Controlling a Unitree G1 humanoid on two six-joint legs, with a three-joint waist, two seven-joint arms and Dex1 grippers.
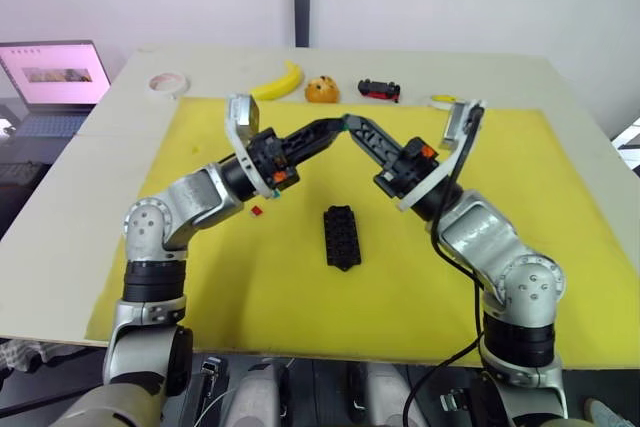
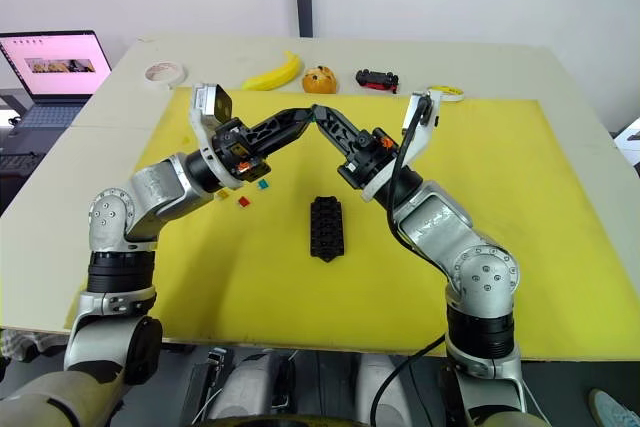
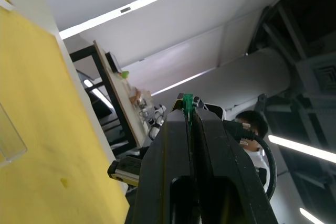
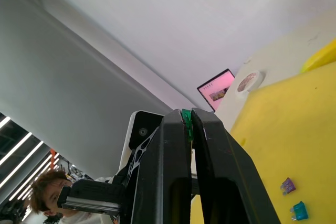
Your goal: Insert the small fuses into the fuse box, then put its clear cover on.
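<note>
Two pincers, left pincer (image 1: 338,125) and right pincer (image 1: 350,125), both clamp one green fuse (image 3: 187,104) above the fuse box (image 1: 341,236).

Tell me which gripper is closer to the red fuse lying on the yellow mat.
Left. The left gripper and right gripper meet fingertip to fingertip, raised above the mat, pinching a green fuse. The red fuse lies beneath the left forearm, on the left gripper's side.
</note>
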